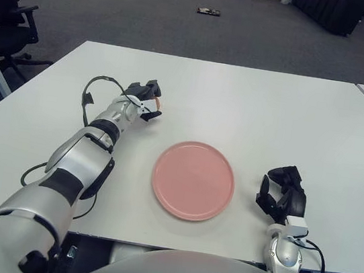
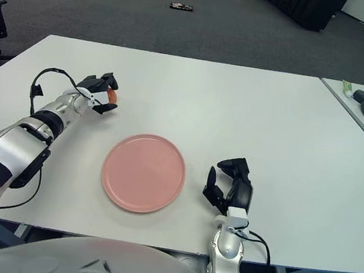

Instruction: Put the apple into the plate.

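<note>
Now: Apple Gripped at the Plate's Ten O'Clock

Out on the white table (image 1: 254, 106), the left hand (image 1: 145, 99) curls its fingers around the apple (image 1: 159, 101), at ten o'clock from the pink plate (image 1: 193, 179). At the plate's three o'clock, the right hand (image 1: 282, 193) shows loosely curled fingers, holding nothing.

The white table (image 1: 253, 112) carries a pink plate (image 1: 193, 179), which lies near its front edge.
</note>
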### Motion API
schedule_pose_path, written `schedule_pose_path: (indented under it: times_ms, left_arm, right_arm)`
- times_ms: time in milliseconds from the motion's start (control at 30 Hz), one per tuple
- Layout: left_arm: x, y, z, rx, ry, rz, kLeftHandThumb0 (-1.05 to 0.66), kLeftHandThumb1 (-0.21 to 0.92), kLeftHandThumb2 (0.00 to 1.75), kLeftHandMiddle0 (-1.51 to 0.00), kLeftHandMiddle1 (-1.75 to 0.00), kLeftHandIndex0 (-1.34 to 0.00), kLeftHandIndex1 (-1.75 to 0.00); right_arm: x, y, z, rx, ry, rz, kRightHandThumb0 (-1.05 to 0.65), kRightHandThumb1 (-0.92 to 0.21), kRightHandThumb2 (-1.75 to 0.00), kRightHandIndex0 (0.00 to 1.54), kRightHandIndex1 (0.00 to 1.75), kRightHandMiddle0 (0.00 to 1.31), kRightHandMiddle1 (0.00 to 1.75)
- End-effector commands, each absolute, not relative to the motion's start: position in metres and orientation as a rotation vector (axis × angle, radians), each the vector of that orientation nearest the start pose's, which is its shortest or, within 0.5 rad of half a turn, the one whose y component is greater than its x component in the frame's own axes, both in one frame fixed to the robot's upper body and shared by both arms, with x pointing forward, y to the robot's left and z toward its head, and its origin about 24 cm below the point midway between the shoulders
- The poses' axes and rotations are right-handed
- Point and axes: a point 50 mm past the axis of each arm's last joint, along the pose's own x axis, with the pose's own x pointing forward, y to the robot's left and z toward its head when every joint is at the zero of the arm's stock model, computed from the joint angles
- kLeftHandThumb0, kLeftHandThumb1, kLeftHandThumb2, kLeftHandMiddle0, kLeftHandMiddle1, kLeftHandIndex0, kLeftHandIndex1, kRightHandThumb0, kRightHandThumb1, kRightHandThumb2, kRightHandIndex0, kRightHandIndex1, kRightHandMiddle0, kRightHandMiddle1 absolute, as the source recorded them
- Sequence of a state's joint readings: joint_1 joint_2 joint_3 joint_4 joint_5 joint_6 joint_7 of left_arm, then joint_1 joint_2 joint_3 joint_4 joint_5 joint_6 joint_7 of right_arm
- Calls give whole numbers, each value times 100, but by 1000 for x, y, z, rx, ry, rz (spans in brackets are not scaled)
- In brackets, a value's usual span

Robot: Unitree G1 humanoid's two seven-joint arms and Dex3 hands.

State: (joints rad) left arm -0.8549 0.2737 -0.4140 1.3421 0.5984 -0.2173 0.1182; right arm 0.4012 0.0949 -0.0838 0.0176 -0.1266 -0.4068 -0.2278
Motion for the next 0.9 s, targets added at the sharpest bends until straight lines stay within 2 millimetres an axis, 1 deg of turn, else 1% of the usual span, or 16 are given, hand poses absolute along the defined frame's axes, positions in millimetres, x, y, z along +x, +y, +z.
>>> schedule_pose_path:
  times_ms: [0,467,600,633,733,867]
  left_arm:
    - [357,174,9,1195,280,-342,-61,43,96,-29,-149,-20,-175]
    - [356,174,8,1191,287,-352,-59,41,97,-29,-151,-21,-175]
    - [355,176,6,1193,294,-356,-57,39,99,-29,-153,-23,-175]
    - [354,176,6,1193,295,-356,-51,43,101,-29,-154,-32,-174]
    - [354,177,5,1191,295,-356,-45,48,103,-28,-155,-42,-172]
    - [350,181,1,1189,308,-347,-43,49,106,-31,-160,-46,-173]
  right_arm:
    - [157,-185,-5,-87,15,-407,-39,-64,-92,60,153,37,175]
    - [157,-185,-4,-95,9,-410,-39,-64,-91,59,155,37,175]
    - [157,-186,-4,-88,7,-404,-39,-65,-90,59,154,36,175]
    - [157,-186,-4,-87,5,-403,-39,-65,-90,60,154,36,175]
    - [157,-186,-4,-87,3,-402,-39,-64,-91,62,156,37,175]
    - [157,-186,-4,-89,3,-403,-39,-63,-92,63,156,37,175]
